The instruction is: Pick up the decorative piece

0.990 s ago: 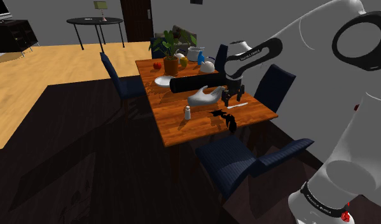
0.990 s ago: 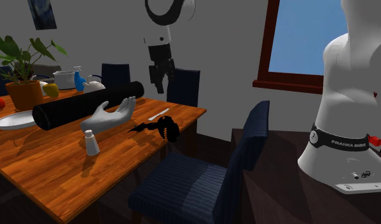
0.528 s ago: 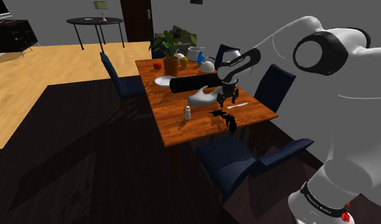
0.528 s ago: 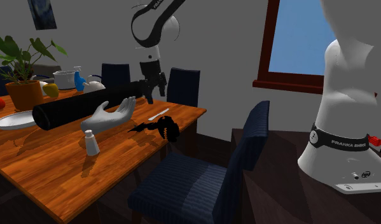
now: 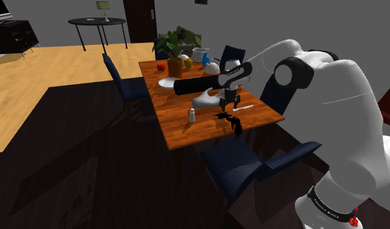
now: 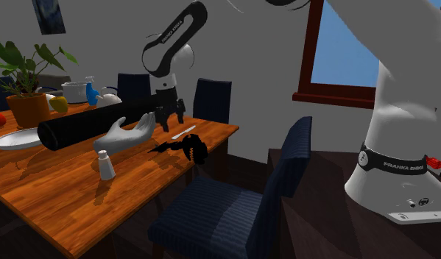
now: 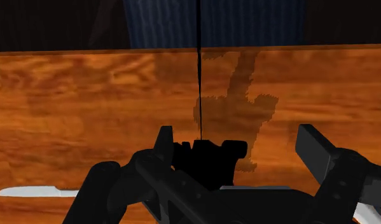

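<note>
A jagged black decorative piece point(image 5: 232, 123) point(image 6: 188, 147) lies on the wooden table point(image 5: 187, 131) near its front edge. A pale grey hand sculpture point(image 5: 206, 99) point(image 6: 126, 135) rests just behind it, against a long black cylinder point(image 5: 196, 84). My gripper point(image 5: 230, 104) point(image 6: 169, 125) hangs low over the table between the hand's fingertips and a knife point(image 5: 245, 107), open and holding nothing. In the wrist view the gripper point(image 7: 236, 137) has its fingers standing apart, with a black shape point(image 7: 205, 159) between them that neither finger touches.
A small white shaker point(image 5: 192, 116) stands in front of the hand sculpture. A plate point(image 5: 167, 82), a potted plant point(image 5: 174, 52), fruit and dishes crowd the table's far end. Dark blue chairs point(image 5: 252, 162) stand around the table, one at the near edge.
The arm has folded downward and the gripper has dropped from well above the table to just over it, moving slightly toward the hand sculpture. Nothing on the table has moved.
</note>
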Action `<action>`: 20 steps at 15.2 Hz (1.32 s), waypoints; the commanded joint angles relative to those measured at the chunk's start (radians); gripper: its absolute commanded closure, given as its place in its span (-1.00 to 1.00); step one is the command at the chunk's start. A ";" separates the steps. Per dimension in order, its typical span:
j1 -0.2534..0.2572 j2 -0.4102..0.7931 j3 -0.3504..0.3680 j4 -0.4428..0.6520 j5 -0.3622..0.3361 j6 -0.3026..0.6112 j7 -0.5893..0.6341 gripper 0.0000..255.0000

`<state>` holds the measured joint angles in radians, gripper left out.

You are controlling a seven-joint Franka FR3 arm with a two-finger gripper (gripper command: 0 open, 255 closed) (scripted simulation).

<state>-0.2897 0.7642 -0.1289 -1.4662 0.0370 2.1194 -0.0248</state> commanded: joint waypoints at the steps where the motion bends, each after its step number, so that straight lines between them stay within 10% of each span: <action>1: -0.022 0.100 0.003 0.139 0.014 -0.043 0.001 -1.00; 6: -0.082 0.391 0.010 0.564 0.040 -0.185 0.017 -1.00; 15: -0.087 0.479 0.014 0.621 0.041 -0.154 0.020 -1.00; 16: -0.088 0.483 0.014 0.632 0.041 -0.160 0.020 1.00; 20: -0.088 0.484 0.014 0.633 0.041 -0.161 0.019 1.00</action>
<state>-0.3781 1.2478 -0.1152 -0.8334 0.0782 1.9588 -0.0054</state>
